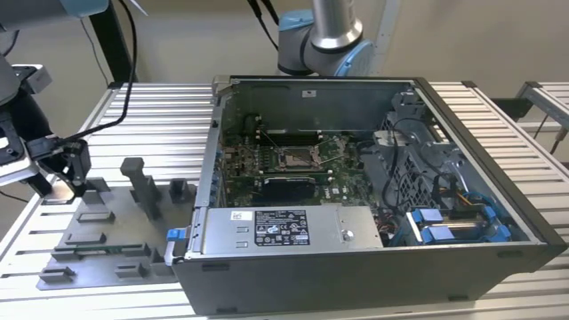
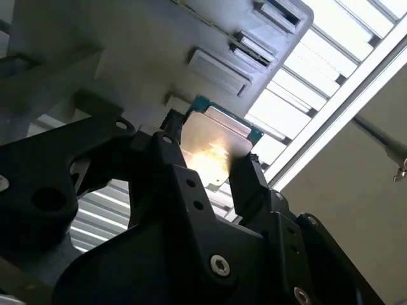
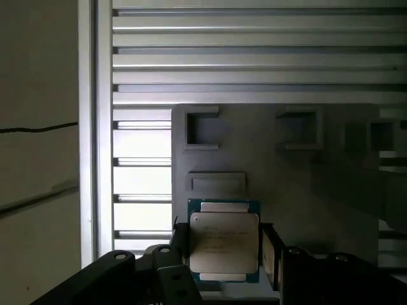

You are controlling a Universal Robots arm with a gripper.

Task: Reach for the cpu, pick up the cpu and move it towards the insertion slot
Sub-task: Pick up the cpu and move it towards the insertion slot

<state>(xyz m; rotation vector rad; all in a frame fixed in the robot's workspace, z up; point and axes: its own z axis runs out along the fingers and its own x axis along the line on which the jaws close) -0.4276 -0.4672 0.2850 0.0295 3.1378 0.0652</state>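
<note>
silvery square cpu, insertion slot well apart

One far overview, two close wrist cameras.
The exterior view looks down across the slatted silver metal table onto the open black computer case; both wrist views sit close to the flat grey plastic fixture plate, sharing the small silvery square cpu.
</note>
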